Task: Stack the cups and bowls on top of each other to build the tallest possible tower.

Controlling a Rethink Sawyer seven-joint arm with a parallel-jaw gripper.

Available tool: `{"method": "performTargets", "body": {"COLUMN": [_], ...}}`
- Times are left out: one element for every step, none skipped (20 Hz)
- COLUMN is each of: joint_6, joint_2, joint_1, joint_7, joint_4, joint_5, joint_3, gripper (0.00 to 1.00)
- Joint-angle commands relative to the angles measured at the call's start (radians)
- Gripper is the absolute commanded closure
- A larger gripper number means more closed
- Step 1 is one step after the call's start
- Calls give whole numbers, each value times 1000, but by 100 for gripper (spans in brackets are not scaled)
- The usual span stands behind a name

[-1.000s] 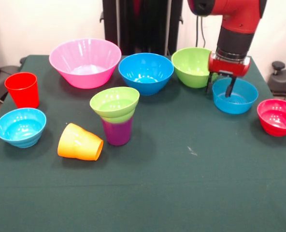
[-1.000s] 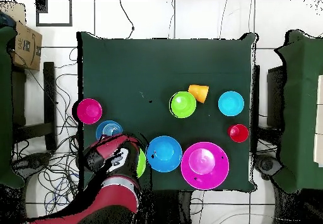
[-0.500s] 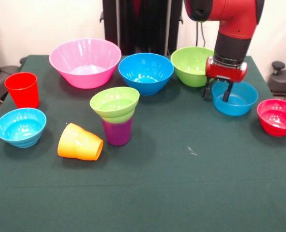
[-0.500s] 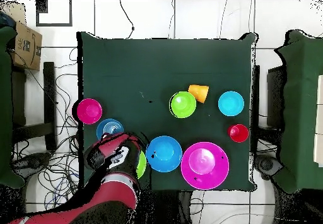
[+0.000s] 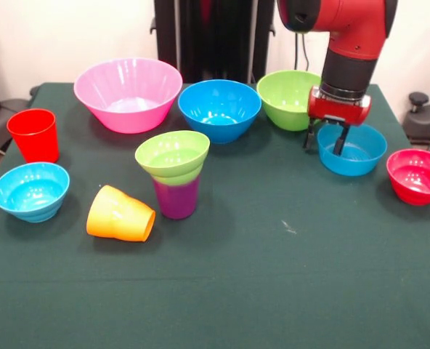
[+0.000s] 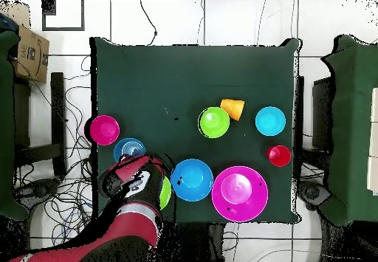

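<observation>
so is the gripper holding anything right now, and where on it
The gripper straddles the small blue bowl's near-left rim, but it is open and holding nothing.

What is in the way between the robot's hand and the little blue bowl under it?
Nothing that shows. The hand hangs open right at the small blue bowl, one finger over its rim, the other just outside. The green bowl sits behind, off to the side.

Bright plastic on dark green, as I see it from here.
Tablecloth (image 5: pixel 287 291) dark green; big bowl (image 5: pixel 128 93) pink; mid bowls blue (image 5: pixel 219 109) and lime (image 5: pixel 291 98); cups red (image 5: pixel 33 134), orange (image 5: pixel 119 214), purple (image 5: pixel 176 196); arm (image 5: pixel 353 43) red and black.
</observation>
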Motion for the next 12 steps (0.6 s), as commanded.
{"method": "performTargets", "body": {"joint_6": [-23,-10,2,9,15,21,27,34,33,42,39,41], "joint_2": [88,88,85,88,89,90,91,92,92,94,93,93], "joint_1": [-14,-9,-16,-1,-1,-1,-1,-1,-2,1,-3,-2], "joint_7": [41,36,36,43,43,43,43,45,45,46,46,45], "joint_4": [-101,-107,-102,-109,-111,-112,-114,-116,-115,-120,-115,-115], "joint_5": [-4,-6,0,5,7,9,11,15,15,18,16,15], "joint_3": [21,14,22,8,6,4,2,3,3,2,2,1], "gripper": [0,0,0,100,100,100,100,100,100,100,100,100]}}
